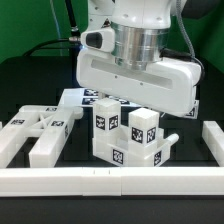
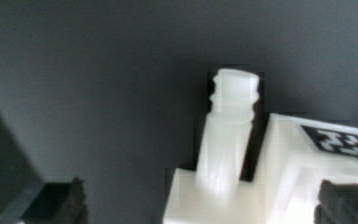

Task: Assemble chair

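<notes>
**A:** Where is the chair?

**B:** Only partly built. A cluster of tagged chair parts (image 1: 125, 138) stands on the surface (image 1: 188, 152) directly beneath the tool (image 2: 197, 200). One threaded peg sticks out sideways between its jaws.

**A:** Is it gripping the peg?

**B:** No. The tool is spread wide and clear of it. I judge it is lined up over the peg to take hold.

**A:** Counts?

**B:** Two tagged blocks on one tagged base below the tool. One ladder-like frame lies well aside of it. Two border rails (image 1: 110, 180) show clearly.
</notes>
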Available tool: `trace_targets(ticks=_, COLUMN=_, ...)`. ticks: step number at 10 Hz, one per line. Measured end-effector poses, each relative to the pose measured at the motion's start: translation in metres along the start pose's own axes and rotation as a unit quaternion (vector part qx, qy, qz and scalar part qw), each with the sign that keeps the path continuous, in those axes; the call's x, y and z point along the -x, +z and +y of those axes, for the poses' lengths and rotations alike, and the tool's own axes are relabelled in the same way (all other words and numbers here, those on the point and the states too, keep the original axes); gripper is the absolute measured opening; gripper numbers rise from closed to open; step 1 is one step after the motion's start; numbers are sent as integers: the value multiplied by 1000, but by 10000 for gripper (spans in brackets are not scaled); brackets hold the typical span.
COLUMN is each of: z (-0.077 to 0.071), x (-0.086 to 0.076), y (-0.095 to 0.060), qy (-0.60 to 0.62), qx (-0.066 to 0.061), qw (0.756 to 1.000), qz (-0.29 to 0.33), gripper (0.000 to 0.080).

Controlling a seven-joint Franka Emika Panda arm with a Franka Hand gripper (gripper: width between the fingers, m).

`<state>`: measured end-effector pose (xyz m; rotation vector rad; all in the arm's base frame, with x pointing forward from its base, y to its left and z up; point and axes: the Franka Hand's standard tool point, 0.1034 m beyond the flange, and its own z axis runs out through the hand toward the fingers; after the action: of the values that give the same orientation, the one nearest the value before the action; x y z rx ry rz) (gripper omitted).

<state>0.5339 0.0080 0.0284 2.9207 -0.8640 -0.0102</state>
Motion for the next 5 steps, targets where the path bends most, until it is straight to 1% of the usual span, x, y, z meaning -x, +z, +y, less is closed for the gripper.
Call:
trace_targets(ticks=2, z=14, x=-5, y=8, qy=-5, qx=6, qw=1000, qz=-3, gripper=649)
trace_targets(ticks=5, z=15, x=-1, y=21, qy=-9, qx=13, qw=1000, qz=-1, gripper=649)
